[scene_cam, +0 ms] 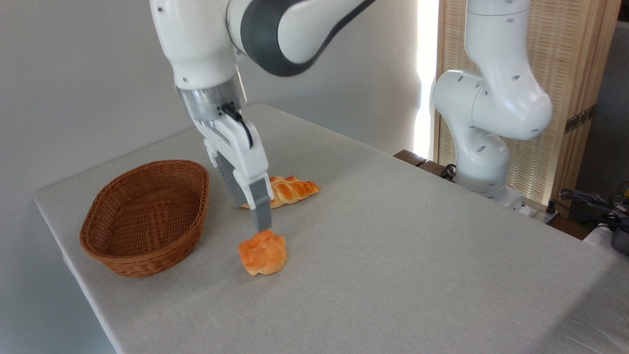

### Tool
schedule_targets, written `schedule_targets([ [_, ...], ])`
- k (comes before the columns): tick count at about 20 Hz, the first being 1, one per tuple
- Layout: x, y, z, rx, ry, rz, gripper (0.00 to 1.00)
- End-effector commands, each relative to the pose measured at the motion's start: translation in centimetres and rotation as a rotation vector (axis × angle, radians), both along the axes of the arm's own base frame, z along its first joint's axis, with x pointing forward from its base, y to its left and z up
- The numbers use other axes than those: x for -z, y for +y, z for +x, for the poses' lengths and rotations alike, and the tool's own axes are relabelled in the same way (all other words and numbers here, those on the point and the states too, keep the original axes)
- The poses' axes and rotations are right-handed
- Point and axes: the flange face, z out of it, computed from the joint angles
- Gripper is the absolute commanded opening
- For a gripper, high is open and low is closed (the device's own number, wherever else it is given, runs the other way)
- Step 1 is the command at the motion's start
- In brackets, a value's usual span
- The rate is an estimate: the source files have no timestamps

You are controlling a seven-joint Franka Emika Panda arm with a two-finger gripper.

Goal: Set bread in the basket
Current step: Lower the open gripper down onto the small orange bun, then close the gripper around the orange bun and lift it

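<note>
The two-finger gripper (264, 227) points straight down with its grey fingertips above the small round orange bun (263, 252); the fingers are spread open, but whether they touch the bread cannot be told. The bun sits on the pale grey cloth-covered table (393, 255), not in the oval brown woven wicker basket (145, 216), which stands near it to the left. Behind the gripper, partly hidden by it, lies a longer golden braided loaf (294, 190). The white arm's base (484, 162) stands at the table's far right edge.
</note>
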Motion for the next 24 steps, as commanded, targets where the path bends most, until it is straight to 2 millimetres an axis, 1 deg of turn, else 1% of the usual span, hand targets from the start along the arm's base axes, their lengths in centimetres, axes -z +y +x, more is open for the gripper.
schedule_targets([
  [1,1.6,0.3,0.1,0.037,-0.005,0.012,1.0],
  [2,2.0,0.3,0.3,0.036,-0.024,0.01,1.0],
  [5,4.8,0.6,0.3,0.067,-0.027,0.069,1.0],
  [7,6.5,-0.6,0.0,0.09,0.006,0.071,1.0],
  [11,7.9,-1.2,-0.3,0.1,0.031,0.072,1.0],
  [12,8.0,-1.3,-0.3,0.102,0.034,0.072,0.94],
  [13,8.1,-1.4,-0.4,0.101,0.036,0.073,0.72],
  [14,8.0,-1.4,-0.3,0.097,0.033,0.071,0.65],
  [16,8.0,-1.4,-0.3,0.101,0.033,0.071,0.6],
  [18,8.1,-1.4,-0.4,0.113,0.038,0.072,0.39],
  [19,8.1,-1.4,-0.4,0.111,0.038,0.072,0.36],
  [21,8.1,-1.4,-0.4,0.113,0.039,0.072,0.36],
  [22,8.1,-1.4,-0.4,0.113,0.039,0.073,0.32],
  [23,8.1,-1.4,-0.4,0.114,0.04,0.075,0.26],
  [24,8.1,-1.3,-0.4,0.113,0.042,0.077,0.23],
])
